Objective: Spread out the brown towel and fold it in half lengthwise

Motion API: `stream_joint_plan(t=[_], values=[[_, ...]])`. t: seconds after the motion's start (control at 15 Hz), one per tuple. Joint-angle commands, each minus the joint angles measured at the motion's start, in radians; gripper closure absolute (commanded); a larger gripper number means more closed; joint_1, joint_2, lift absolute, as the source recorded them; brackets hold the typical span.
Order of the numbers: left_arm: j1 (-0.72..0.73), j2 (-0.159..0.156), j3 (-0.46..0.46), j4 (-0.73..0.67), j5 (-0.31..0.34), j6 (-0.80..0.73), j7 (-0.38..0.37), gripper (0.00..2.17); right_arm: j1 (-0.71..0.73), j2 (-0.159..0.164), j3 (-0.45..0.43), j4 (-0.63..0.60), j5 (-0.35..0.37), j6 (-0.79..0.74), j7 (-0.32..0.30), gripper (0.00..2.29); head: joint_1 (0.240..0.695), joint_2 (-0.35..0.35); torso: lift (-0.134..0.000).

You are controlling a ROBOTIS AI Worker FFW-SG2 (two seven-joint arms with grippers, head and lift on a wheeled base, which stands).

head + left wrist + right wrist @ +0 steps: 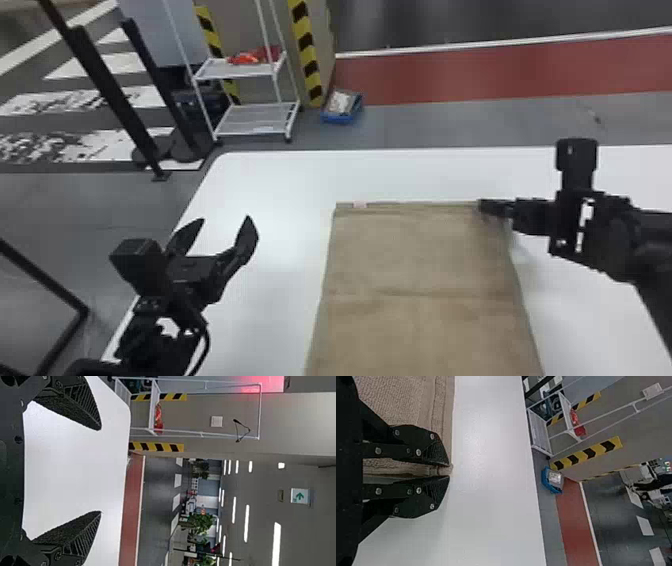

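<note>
Closed on the towel's far right corner, the right gripper (481,206) comes in from the right side of the head view, with a little of the cloth pinched between the tips of its two flat black fingers (440,453). The brown, rectangular cloth towel (425,260) lies spread on a white table with rounded corners (280,175), its near part running out of the head view's bottom edge. A shallow crease crosses it from side to side, and a small pale tag (360,204) sits on its far edge, near the far left corner.

Left of the towel and well apart from it, the left gripper (224,219) has its fingers spread wide with nothing between them. It seems to be held above the table, though its height is hard to judge.

Beyond the towel, on the floor, are a blue box (341,119) and, farther left, a white wire-shelved rack (260,120) with red items (250,57) on its upper shelf.
</note>
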Motion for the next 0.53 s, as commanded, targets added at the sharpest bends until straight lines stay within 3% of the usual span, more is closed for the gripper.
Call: stream_joint_plan(t=[0.0,0.07,0.2,0.33,0.47], values=[[0.000,0.000,-0.001,0.001,0.000,0.000,0.000,0.14,0.000,0.000,-0.004,-0.001,-0.003,-0.001,0.000,0.99,0.695,0.223,-0.123],[-0.002,0.000,-0.001,0.003,0.000,0.000,0.000,0.14,0.001,0.000,-0.005,-0.001,-0.003,-0.001,0.002,1.14,0.695,0.223,-0.123],[-0.007,0.005,0.000,0.003,0.000,0.000,-0.012,0.14,0.021,0.000,-0.007,-0.027,-0.010,0.003,0.002,1.15,0.695,0.222,-0.123],[-0.013,0.008,0.011,0.001,0.000,0.016,-0.084,0.13,0.072,0.000,-0.010,-0.109,-0.033,0.012,0.000,1.15,0.695,0.221,-0.123],[-0.025,0.010,0.037,-0.003,0.003,0.016,-0.213,0.12,0.138,0.000,-0.013,-0.218,-0.049,0.042,0.000,1.15,0.695,0.213,-0.123]])
